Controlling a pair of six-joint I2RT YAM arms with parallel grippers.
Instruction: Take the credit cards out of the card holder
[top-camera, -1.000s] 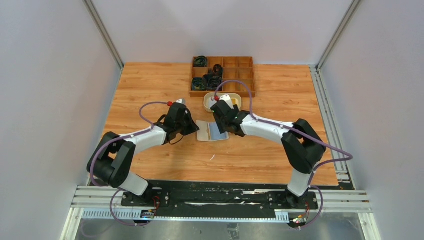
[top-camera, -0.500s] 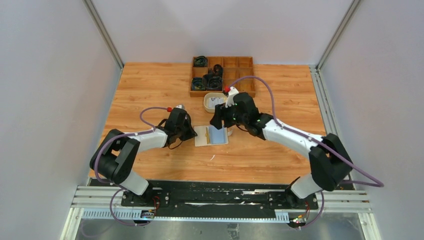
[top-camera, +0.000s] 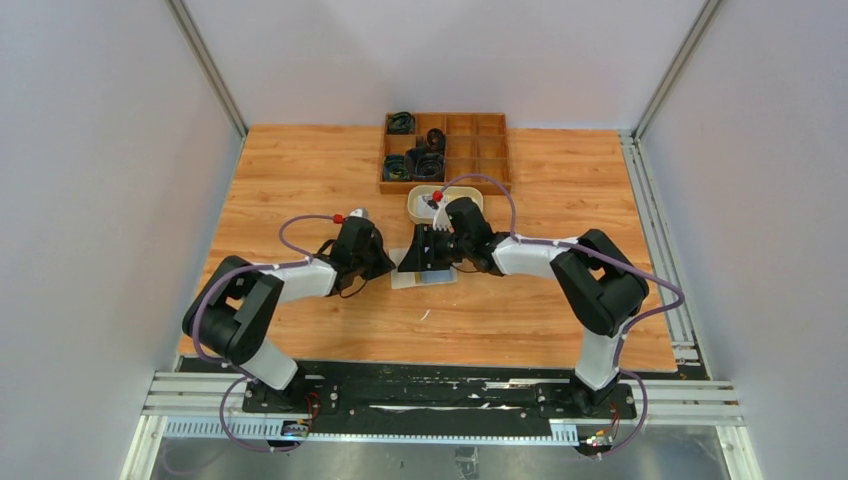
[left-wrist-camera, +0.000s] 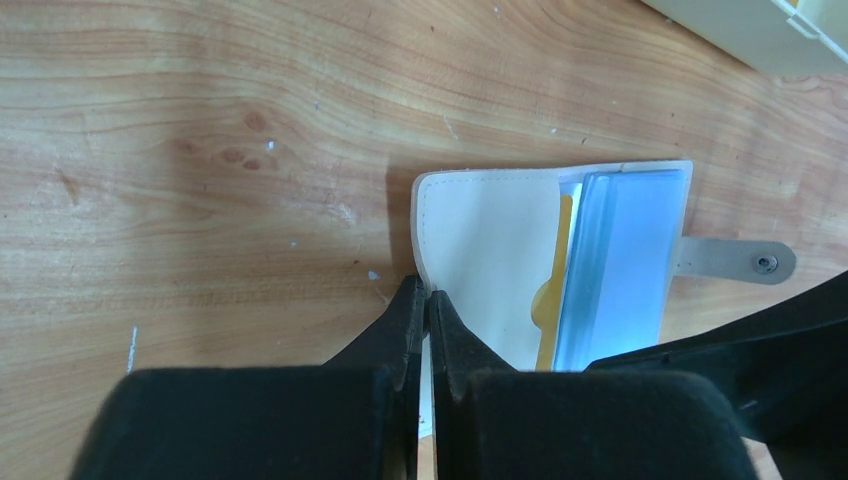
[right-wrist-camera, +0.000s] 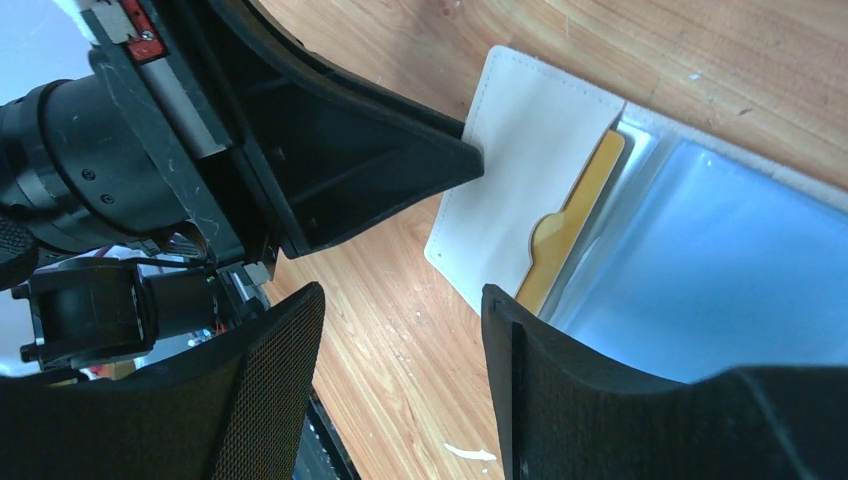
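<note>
The holder (left-wrist-camera: 490, 240) is lying open and flat on the table (top-camera: 300, 170), between my two arms and on the near side of the dish (top-camera: 413, 206), with the tray (top-camera: 490, 125) sitting beyond it at the far edge. From above, my right pincer (right-wrist-camera: 400, 300) is hanging over the holder and hiding most of it.

From the left wrist, my left pincer (left-wrist-camera: 426, 298) is standing fully closed, finger against finger. Its tips are touching the outer edge of the holder's pale flap, the edge away from the cards (left-wrist-camera: 622, 262). Whether the tips are pinching that edge or only pressing on it, I cannot tell.

The cards are sitting in the holder's other half as a pale blue stack. An amber card is showing between them and the flap. The tab (left-wrist-camera: 735, 261) is sticking out flat onto the wood on the cards' far side.

From the right wrist, my right pincer is gaping wide and gripping nothing. One of its fingers (right-wrist-camera: 270, 400) is hovering over bare wood beside the holder. The other is hovering over the amber card and the near edge of the cards, and I cannot tell whether it is touching them. In that same view, my left pincer is showing as a black wedge, its point resting on the flap's edge.
</note>
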